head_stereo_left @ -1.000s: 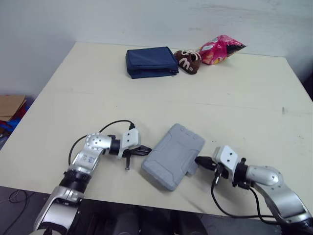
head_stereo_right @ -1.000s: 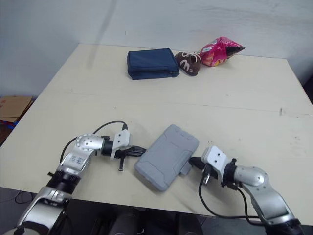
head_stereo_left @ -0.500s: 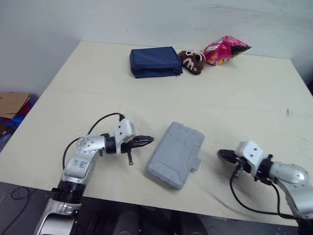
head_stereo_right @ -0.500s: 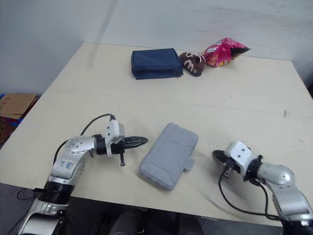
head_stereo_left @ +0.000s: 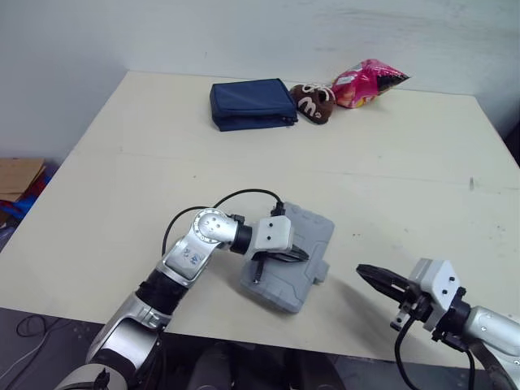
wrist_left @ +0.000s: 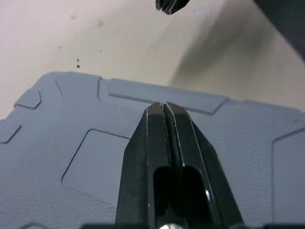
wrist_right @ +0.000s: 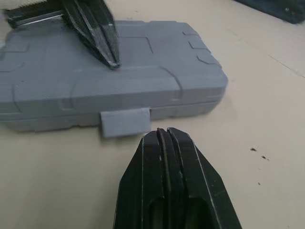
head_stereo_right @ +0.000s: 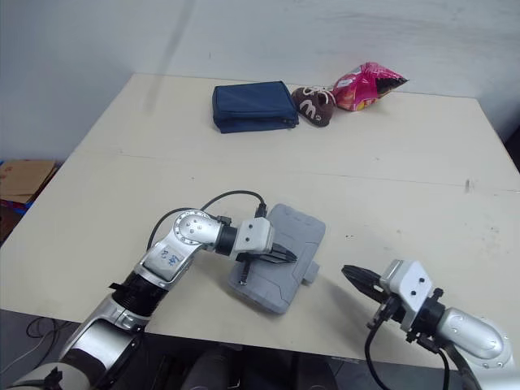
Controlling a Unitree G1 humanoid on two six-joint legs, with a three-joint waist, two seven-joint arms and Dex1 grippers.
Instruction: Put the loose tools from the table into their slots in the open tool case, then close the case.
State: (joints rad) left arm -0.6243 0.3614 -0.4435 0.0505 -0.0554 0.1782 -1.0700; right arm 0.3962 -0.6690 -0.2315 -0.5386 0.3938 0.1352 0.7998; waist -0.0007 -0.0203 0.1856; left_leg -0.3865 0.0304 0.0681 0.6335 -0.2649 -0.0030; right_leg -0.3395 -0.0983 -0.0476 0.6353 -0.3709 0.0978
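The grey tool case [head_stereo_left: 302, 229] lies with its lid down near the table's front edge, its latch tab [wrist_right: 125, 121] facing my right arm. My left gripper [head_stereo_left: 302, 255] is shut with nothing in it, and its fingertips rest on or just above the middle of the lid [wrist_left: 86, 143]. My right gripper [head_stereo_left: 366, 273] is also shut and holds nothing. It hovers low over the table to the right of the case, pointing at the latch side with a clear gap between them. No loose tools are in sight on the table.
At the table's far edge lie a dark blue pouch [head_stereo_left: 250, 102], a brown shoe [head_stereo_left: 313, 101] and a pink snack bag [head_stereo_left: 366, 81]. The table's front edge [head_stereo_left: 341, 345] runs just below the case and my right gripper.
My left gripper has swung right from beside the case's left edge onto its lid. My right gripper has drawn back from the latch side, farther right and nearer the front edge.
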